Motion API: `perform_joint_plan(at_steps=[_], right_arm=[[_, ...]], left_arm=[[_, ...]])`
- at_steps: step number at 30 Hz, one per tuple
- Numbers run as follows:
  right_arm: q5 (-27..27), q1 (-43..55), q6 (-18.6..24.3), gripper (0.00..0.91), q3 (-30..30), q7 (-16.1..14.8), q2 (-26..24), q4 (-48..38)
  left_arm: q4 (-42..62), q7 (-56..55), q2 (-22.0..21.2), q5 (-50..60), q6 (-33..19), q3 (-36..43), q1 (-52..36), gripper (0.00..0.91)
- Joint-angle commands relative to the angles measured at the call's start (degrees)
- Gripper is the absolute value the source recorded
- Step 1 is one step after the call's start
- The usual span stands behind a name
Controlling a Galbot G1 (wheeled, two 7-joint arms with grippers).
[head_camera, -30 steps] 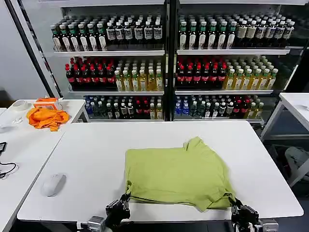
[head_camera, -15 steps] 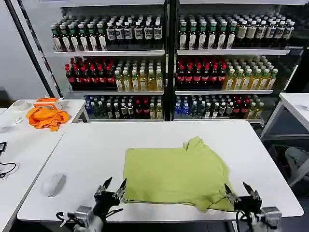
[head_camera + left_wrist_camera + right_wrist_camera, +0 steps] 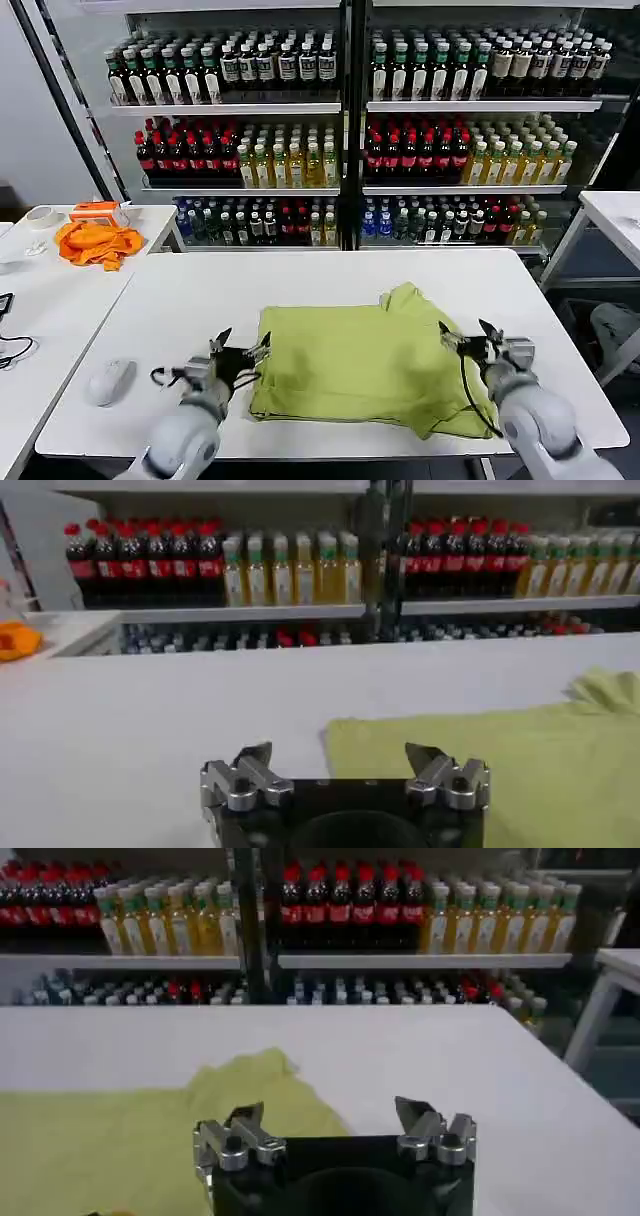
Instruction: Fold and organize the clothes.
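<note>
Currently the T-shirt point(image 3: 365, 365) lies folded flat on the white table point(image 3: 200, 300), near its front edge. Left gripper point(image 3: 240, 350), jaws spread, hovers at the shirt's left edge. Right gripper point(image 3: 468, 340), jaws spread, hovers over its right side.

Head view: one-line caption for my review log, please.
Both open pincers, left and right, flank the folded yellow-green T-shirt lying on the white table.

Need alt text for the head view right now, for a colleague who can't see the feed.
A yellow-green T-shirt lies partly folded on a white table, with the open left hand at its left edge and the open right hand at its right edge. Shelves of bottled drinks stand behind.
</note>
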Motion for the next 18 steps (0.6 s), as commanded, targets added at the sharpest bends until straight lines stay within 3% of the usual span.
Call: perform_joint_plan(at_steps=[1,14,15,16,17,18], right_arm=[[3.61,19.47,-0.52,0.907,-11.30,0.00,3.77,-19.43],[3.59,25.22,-0.53,0.907,-14.98,-0.57,8.88,-29.37],[3.60,25.17,-0.53,0.907,-15.07,-0.63,9.04,-29.72],[3.62,25.12,-0.52,0.907,-15.12,-0.67,9.15,-29.92],[3.62,25.05,-0.52,0.907,-15.13,-0.69,9.24,-30.07],[3.64,25.03,-0.52,0.776,-15.14,-0.69,9.28,-30.13]], left_arm=[[18.32,-0.72,-2.17,-2.61,1.14,7.28,-17.67,0.907],[24.62,-0.27,-4.52,-2.58,1.09,8.60,-20.12,0.907],[24.35,-0.15,-4.43,-2.65,1.13,8.66,-19.93,0.856],[23.97,-0.01,-4.31,-2.71,1.24,8.82,-19.66,0.725],[23.69,0.16,-4.16,-2.88,1.43,8.97,-19.34,0.423],[23.39,0.19,-4.09,-3.17,1.47,9.05,-19.16,0.292]])
